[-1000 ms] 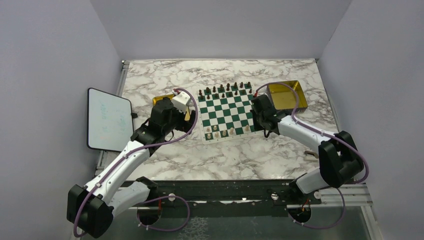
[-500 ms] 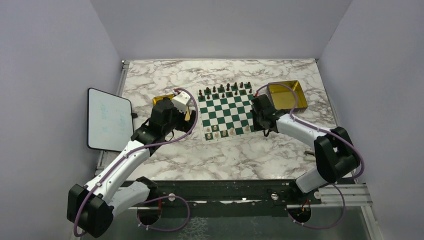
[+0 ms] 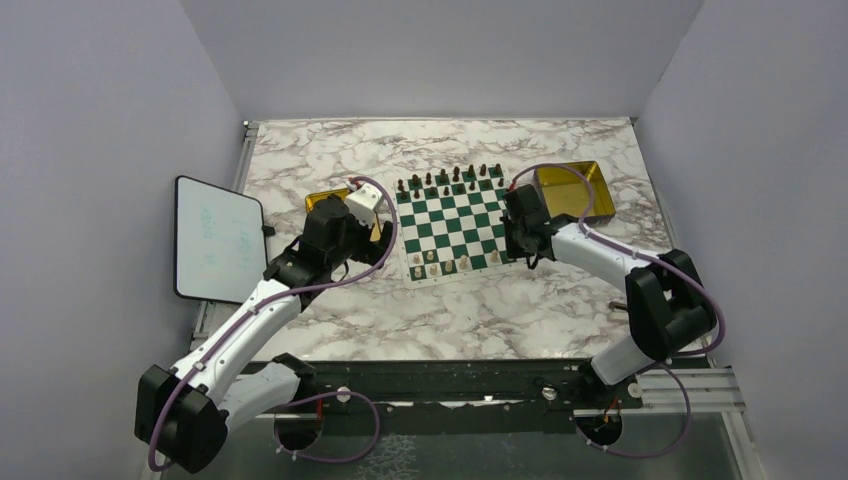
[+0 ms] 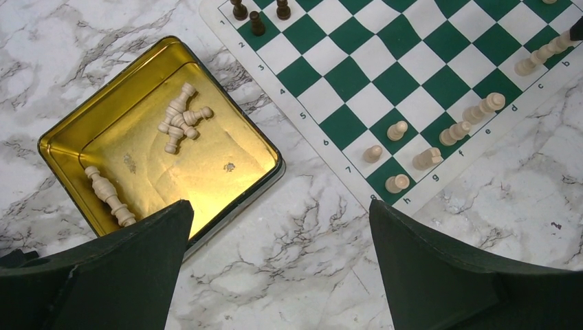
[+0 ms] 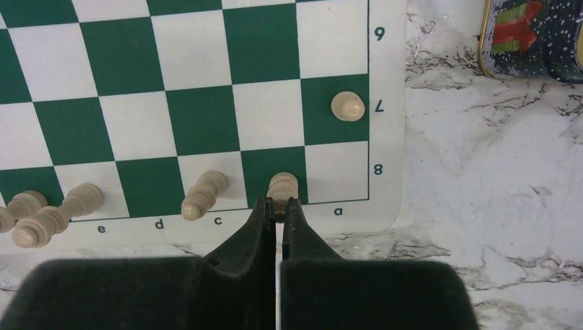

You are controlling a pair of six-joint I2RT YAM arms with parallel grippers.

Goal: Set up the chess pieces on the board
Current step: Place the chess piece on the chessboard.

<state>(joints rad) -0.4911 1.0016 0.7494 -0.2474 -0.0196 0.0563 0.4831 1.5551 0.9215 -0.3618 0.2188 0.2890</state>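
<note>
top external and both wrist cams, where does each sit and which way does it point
Top external: above and behind the robot, looking down across the board; both arms show.
Left wrist: above the gold tray beside the board, looking down; left tool open.
Right wrist: above the board's corner, looking down; right tool closed on a cream piece.
Shared: all show the board's cream row.

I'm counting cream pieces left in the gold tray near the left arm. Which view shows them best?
Left wrist: the gold tray lies in plain sight, cream pieces lying flat inside. Top external shows only a sliver of tray beside the left arm; right wrist misses it.
</note>
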